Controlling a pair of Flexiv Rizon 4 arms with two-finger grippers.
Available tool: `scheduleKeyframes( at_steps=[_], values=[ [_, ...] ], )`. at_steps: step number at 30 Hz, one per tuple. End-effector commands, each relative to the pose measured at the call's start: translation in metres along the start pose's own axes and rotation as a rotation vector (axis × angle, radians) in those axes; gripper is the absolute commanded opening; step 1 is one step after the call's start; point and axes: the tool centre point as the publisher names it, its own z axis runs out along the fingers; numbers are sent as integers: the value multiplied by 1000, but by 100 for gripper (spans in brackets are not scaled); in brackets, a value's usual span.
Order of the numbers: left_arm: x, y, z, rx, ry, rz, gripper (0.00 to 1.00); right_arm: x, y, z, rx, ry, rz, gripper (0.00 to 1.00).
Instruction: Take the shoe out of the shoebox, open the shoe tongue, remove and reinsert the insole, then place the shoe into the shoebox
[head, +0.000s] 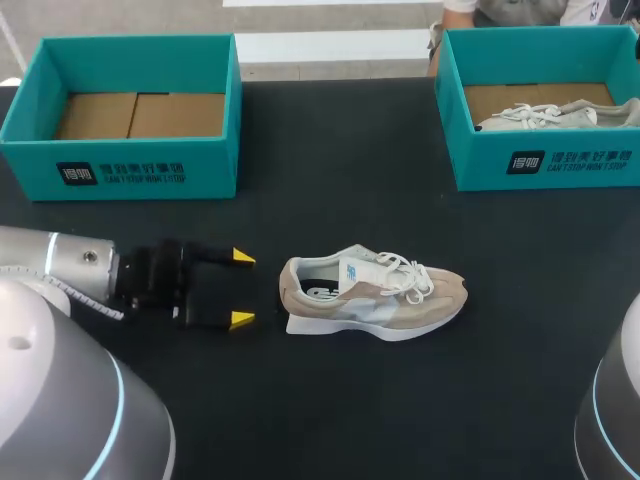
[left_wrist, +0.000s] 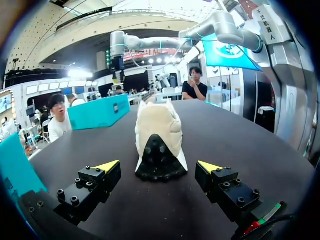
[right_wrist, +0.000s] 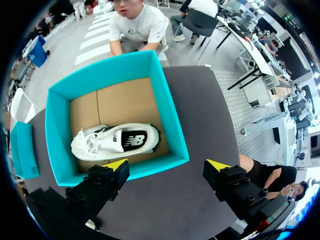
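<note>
1. Left gripper (head: 242, 288): released. Both fingers are spread wide and hold nothing. The gripper lies low and level over the table (head: 330, 400), so the fingers can close at heel height.

2. Beige shoe (head: 375, 297): it stands upright on its sole on the table, outside both boxes. The heel is just ahead of the left fingertips and in line with the gap between them, but touches neither finger. The toe points straight away from this gripper. The open end of the shoe therefore faces the gripper, which suits a grasp on the heel. Such a grasp would likely steady the shoe for the tongue and insole steps.

3. Empty box (head: 125, 170): it sits well beyond the left gripper, off to its side. Its cardboard floor is bare, ready to take the shoe at the end.

4. Right gripper (right_wrist: 167, 165): released, with fingers wide apart and nothing between them. It hangs high above the near wall of the second box (right_wrist: 176, 137). A white shoe (right_wrist: 115, 141) stands upright on its sole inside that box, ahead of and below the fingertips.
</note>
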Motion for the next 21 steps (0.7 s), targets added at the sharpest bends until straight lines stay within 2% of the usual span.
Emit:
scheduleKeyframes(
  at_steps=[1, 4, 21],
  values=[
    [-2, -1, 20, -8, 6, 2, 100, 0, 0, 0, -1, 0, 0, 100],
    [-1, -4, 27, -20, 9, 3, 100, 0, 0, 0, -1, 0, 0, 100],
    [1, -4, 30, -21, 13, 8, 100, 0, 0, 0, -1, 0, 0, 100]
  ],
)
